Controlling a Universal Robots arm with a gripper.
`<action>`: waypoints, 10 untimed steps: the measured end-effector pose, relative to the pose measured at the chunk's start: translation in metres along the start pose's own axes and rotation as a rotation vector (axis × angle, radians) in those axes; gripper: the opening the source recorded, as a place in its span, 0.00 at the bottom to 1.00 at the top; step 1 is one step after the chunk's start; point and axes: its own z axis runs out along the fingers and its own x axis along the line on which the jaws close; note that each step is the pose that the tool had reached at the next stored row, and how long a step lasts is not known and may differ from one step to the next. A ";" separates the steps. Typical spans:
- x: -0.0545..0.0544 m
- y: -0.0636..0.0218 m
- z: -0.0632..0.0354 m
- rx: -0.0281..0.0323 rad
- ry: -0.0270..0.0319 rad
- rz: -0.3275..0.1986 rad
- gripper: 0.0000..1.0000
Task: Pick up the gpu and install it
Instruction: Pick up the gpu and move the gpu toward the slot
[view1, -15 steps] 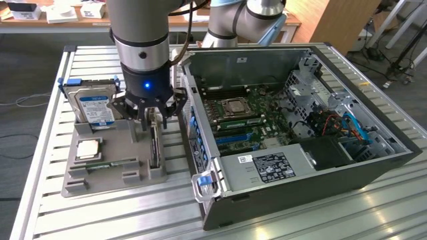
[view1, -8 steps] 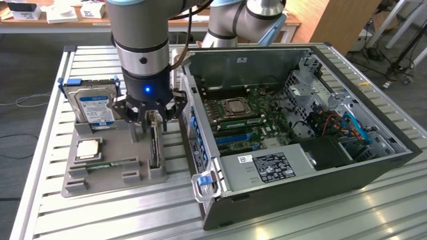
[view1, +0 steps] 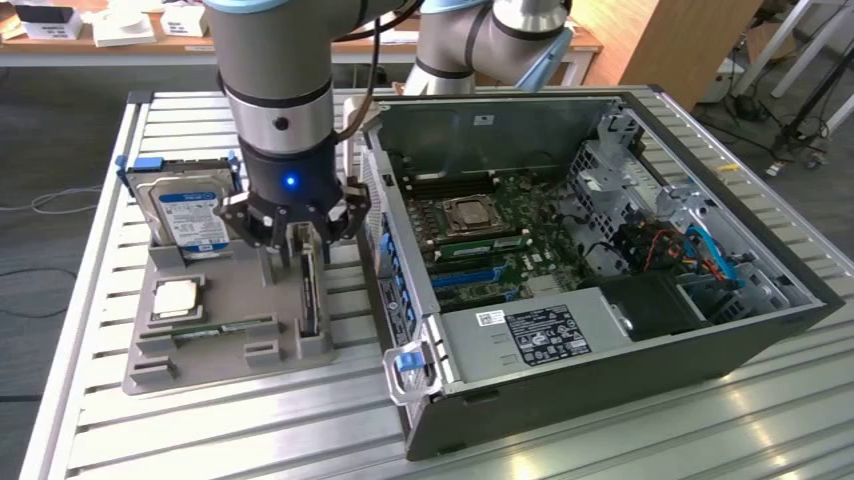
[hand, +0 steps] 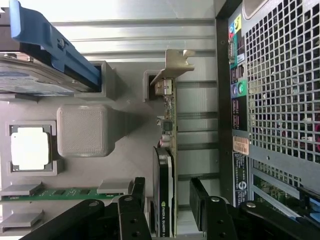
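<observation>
Two fingers of gripper apart, straddling gpu; card stands on edge in gray holder, top edge exposed for pinching; open computer case just beside.

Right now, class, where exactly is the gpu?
On the exterior view's left, the gpu stands on edge in the grey holder tray, close beside the open computer case, with the open gripper straddling it.

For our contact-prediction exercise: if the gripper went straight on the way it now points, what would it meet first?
Probably the gpu. The gripper points down over it, open fingers either side of the card standing on edge in the grey tray; depth is unclear.
</observation>
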 end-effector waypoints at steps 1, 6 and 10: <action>0.000 -0.0002 0.0013 -0.0001 0.0000 0.000 0.49; 0.000 -0.0011 0.0089 0.0000 0.0000 0.000 0.49; 0.000 -0.0015 0.0140 0.0000 0.0001 0.000 0.49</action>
